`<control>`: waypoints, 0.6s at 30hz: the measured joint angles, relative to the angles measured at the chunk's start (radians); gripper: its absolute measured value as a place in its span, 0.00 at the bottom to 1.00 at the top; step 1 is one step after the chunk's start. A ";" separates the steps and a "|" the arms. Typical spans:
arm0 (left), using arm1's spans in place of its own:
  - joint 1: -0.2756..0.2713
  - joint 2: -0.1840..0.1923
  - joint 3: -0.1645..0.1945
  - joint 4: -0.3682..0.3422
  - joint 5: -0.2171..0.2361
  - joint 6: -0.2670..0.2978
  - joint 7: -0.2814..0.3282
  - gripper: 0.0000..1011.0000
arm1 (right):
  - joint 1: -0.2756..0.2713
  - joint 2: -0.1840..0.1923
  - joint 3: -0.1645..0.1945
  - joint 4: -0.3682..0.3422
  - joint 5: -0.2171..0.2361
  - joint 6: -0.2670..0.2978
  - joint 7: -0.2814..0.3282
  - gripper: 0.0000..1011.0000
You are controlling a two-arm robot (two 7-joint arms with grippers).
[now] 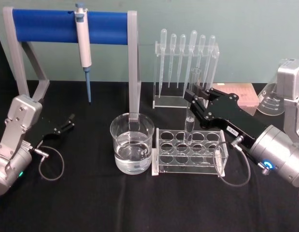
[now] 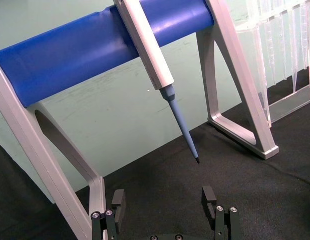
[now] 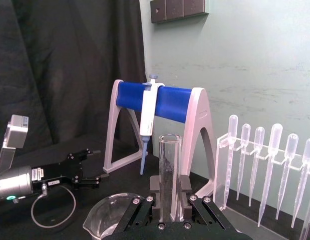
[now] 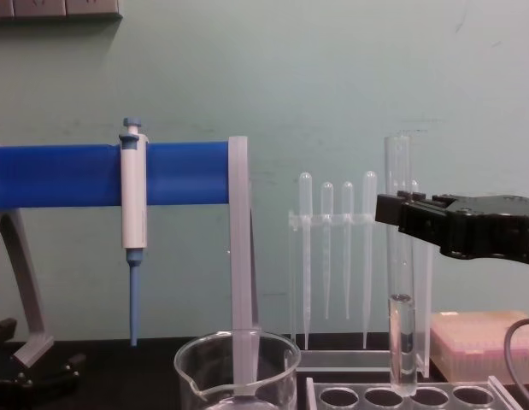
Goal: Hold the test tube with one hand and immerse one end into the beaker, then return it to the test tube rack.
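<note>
The test tube (image 1: 190, 126) stands upright, its round bottom with a little clear liquid just at the top of the clear tube rack (image 1: 188, 151). My right gripper (image 1: 192, 99) is shut on the tube's middle, seen from the side in the chest view as gripper (image 4: 392, 210) on tube (image 4: 401, 333). In the right wrist view the tube (image 3: 170, 160) rises between the fingers (image 3: 186, 200). The beaker (image 1: 132, 145), partly filled with water, sits just left of the rack; its spouted rim (image 4: 238, 376) shows low in the chest view. My left gripper (image 1: 67, 123) rests open at the far left, holding nothing.
A white-and-blue pipettor (image 1: 83, 46) hangs on the blue-barred stand (image 1: 52, 25) at the back left. A clear rack of plastic pipettes (image 1: 185, 63) stands behind the tube. A glass flask (image 1: 272, 101) and a pink box (image 1: 246, 94) sit at the back right.
</note>
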 joint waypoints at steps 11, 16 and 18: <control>0.000 0.000 0.000 0.000 0.000 0.000 0.000 0.99 | 0.001 0.000 0.000 0.001 0.000 0.000 0.000 0.22; 0.000 0.000 0.000 0.000 0.000 0.000 0.000 0.99 | 0.001 0.000 0.000 0.001 0.000 0.000 0.000 0.22; 0.000 0.000 0.000 0.000 0.000 0.000 0.000 0.99 | 0.001 0.000 0.000 0.001 0.000 0.000 0.000 0.22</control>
